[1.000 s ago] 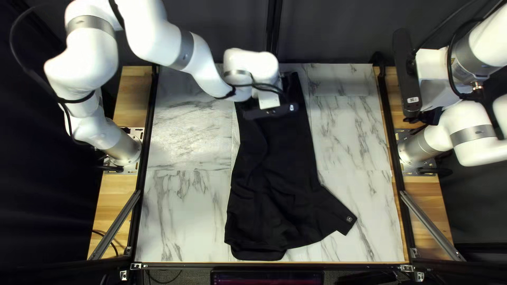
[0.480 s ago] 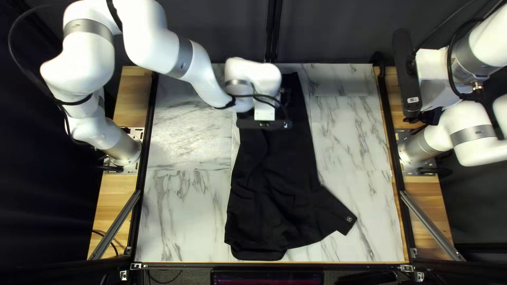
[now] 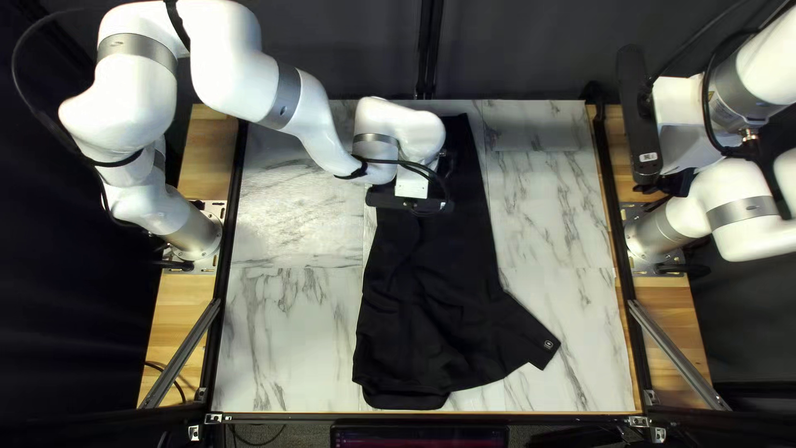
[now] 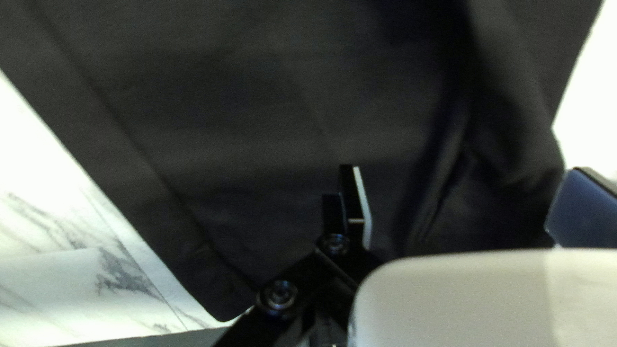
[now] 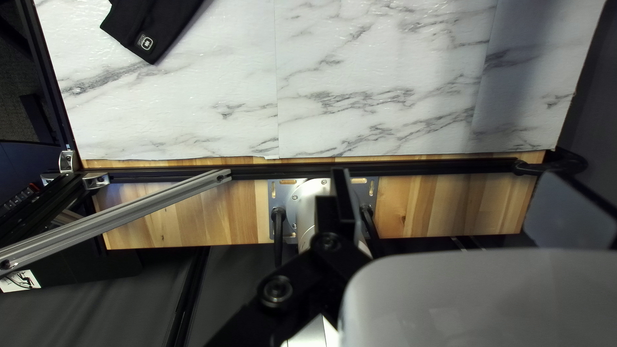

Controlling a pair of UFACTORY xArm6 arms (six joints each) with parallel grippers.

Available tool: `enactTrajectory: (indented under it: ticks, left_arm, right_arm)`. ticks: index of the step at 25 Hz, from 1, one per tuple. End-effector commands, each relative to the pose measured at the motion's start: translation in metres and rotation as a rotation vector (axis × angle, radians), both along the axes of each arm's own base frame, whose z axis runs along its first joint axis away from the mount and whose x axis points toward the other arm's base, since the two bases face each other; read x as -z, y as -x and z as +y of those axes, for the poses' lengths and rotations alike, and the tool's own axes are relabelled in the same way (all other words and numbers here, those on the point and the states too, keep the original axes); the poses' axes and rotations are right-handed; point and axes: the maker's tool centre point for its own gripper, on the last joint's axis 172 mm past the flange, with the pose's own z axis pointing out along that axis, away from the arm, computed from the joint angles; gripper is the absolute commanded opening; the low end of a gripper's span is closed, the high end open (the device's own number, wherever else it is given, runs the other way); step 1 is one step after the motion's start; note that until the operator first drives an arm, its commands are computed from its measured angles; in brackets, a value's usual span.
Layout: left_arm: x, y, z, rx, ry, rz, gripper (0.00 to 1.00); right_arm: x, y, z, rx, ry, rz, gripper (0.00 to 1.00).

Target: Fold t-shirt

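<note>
Running near to far on the marble table: black t-shirt, rumpled end by the near edge, one sleeve angled out toward the right arm's side. Long axis leans only slightly, far end narrower. Left gripper hangs over the far part, jaws wide apart, nothing pinched; a raised crease shows across the gap. Left arm is the nearer one for that end. Right arm sits off to the side, right gripper also open, well apart from the cloth. Next move probably needs an edge at the far end, not mid-cloth. Left arm covers part of that end in the top left view; left gripper's height over the cloth unclear. Black on black, can't separate layers or find the collar.
</note>
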Motion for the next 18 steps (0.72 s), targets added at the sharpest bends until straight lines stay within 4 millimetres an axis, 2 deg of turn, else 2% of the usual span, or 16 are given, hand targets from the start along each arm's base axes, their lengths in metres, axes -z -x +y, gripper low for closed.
enactTrajectory:
  ticks: [1, 5, 10, 13, 16, 18]
  left_arm:
    - [0.000, 0.000, 0.000, 0.000, 0.000, 0.001, 1.00]
    - [-0.006, 0.002, -0.004, -0.051, 0.017, -0.001, 1.00]
    - [-0.011, 0.018, -0.005, -0.250, 0.112, 0.022, 1.00]
    - [-0.012, 0.025, -0.014, -0.353, 0.201, 0.048, 1.00]
    - [-0.024, 0.023, -0.011, -0.383, 0.244, 0.023, 1.00]
    - [-0.025, 0.022, -0.010, -0.383, 0.245, 0.017, 1.00]
  right_arm:
    - [0.000, 0.000, 0.000, 0.000, 0.000, 0.000, 1.00]
    - [0.000, 0.000, 0.000, 0.000, 0.000, 0.000, 1.00]
    - [0.000, 0.000, 0.000, 0.000, 0.000, 0.000, 1.00]
    - [0.000, 0.000, 0.000, 0.000, 0.000, 0.000, 1.00]
    - [0.000, 0.000, 0.000, 0.000, 0.000, 0.000, 1.00]
    - [0.000, 0.000, 0.000, 0.000, 0.000, 0.000, 1.00]
